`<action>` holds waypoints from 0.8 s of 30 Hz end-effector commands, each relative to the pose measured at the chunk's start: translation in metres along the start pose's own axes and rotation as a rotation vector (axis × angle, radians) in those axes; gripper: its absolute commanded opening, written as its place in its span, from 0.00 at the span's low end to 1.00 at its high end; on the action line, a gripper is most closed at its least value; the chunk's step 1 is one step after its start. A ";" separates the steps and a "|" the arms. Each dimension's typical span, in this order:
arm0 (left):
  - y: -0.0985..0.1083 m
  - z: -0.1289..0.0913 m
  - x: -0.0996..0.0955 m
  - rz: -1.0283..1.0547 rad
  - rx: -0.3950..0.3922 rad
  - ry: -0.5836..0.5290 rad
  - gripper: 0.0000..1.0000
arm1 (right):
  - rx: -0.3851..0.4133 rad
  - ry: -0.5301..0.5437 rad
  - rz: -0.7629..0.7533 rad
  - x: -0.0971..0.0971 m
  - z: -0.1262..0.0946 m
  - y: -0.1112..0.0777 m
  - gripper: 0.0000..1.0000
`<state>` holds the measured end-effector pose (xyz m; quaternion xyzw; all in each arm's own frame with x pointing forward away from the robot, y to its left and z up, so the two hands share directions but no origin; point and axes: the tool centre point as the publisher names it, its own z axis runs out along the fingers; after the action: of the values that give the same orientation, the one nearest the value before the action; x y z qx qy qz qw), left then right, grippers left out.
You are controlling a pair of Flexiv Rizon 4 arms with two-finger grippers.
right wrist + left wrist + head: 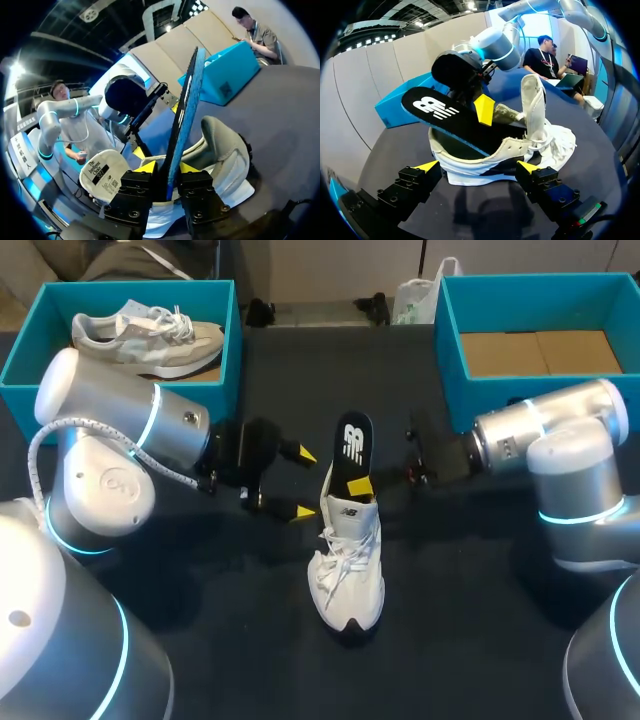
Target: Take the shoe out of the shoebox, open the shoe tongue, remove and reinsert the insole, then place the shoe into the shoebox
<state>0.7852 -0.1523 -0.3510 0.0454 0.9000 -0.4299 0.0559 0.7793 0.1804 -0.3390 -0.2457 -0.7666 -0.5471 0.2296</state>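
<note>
Shoe stands mid-tabletop, toe to the near edge. Right gripper pinches the insole, whose lower end sits in the heel opening. Left gripper hangs spread wide beside the heel, bracing nothing. Push now and the shoe may skid or the insole may buckle.

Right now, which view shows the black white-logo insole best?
Left wrist view: the black insole shows its broad top face, slanting out of the white sneaker. Head view: smaller. Right wrist view: edge-on, clamped in the right end effector.
</note>
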 end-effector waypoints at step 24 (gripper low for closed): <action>-0.001 0.000 0.000 0.000 -0.003 0.001 1.00 | 0.103 0.040 0.036 -0.007 0.006 0.002 0.00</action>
<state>0.7853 -0.1523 -0.3510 0.0454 0.9000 -0.4299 0.0559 0.7894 0.1834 -0.3407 -0.2343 -0.7815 -0.5137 0.2656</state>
